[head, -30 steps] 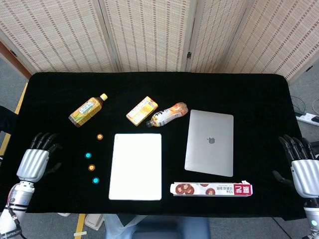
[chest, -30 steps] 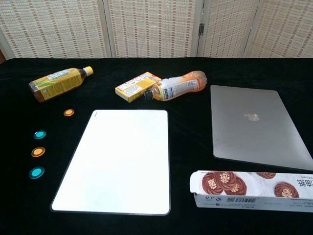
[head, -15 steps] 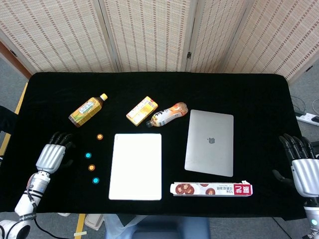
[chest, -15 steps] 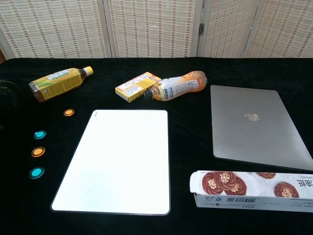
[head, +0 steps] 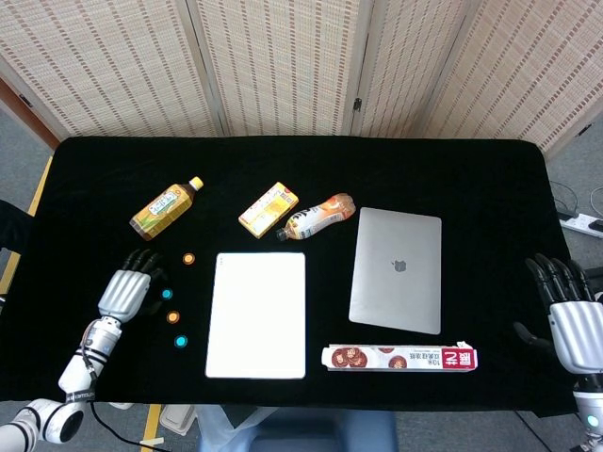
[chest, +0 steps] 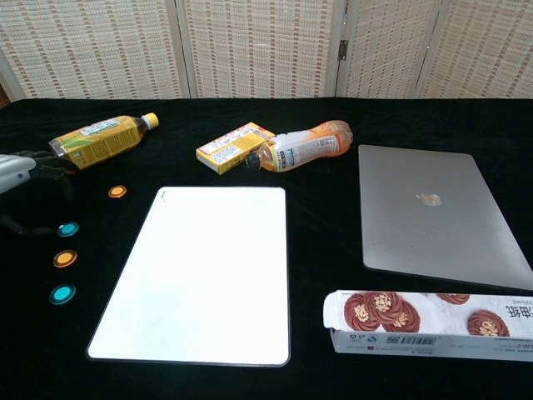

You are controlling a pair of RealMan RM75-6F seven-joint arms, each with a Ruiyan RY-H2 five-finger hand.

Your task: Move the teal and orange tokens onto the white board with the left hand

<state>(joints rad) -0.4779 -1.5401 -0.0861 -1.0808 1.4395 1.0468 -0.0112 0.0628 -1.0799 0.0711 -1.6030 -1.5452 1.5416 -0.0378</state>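
Left of the white board (head: 256, 314) (chest: 201, 271) lie several tokens on the black cloth: an orange one (head: 188, 258) (chest: 117, 192) at the top, a teal one (head: 167, 294) (chest: 67, 228), another orange one (head: 172, 317) (chest: 65, 258), and a teal one (head: 181, 341) (chest: 61, 293) nearest the front. My left hand (head: 127, 287) (chest: 23, 171) hovers just left of the upper teal token, fingers spread, holding nothing. My right hand (head: 568, 311) stays at the table's right edge, fingers apart and empty; the chest view does not show it.
A tea bottle (head: 166, 208) lies behind the tokens. A yellow box (head: 268, 208) and an orange drink bottle (head: 316, 217) lie behind the board. A closed laptop (head: 397, 269) sits right of the board, with a long cookie box (head: 399, 358) in front of it.
My left hand has moved right and forward from the table's left edge to just beside the tokens, and now shows in the chest view. The right hand and the tokens have not moved.
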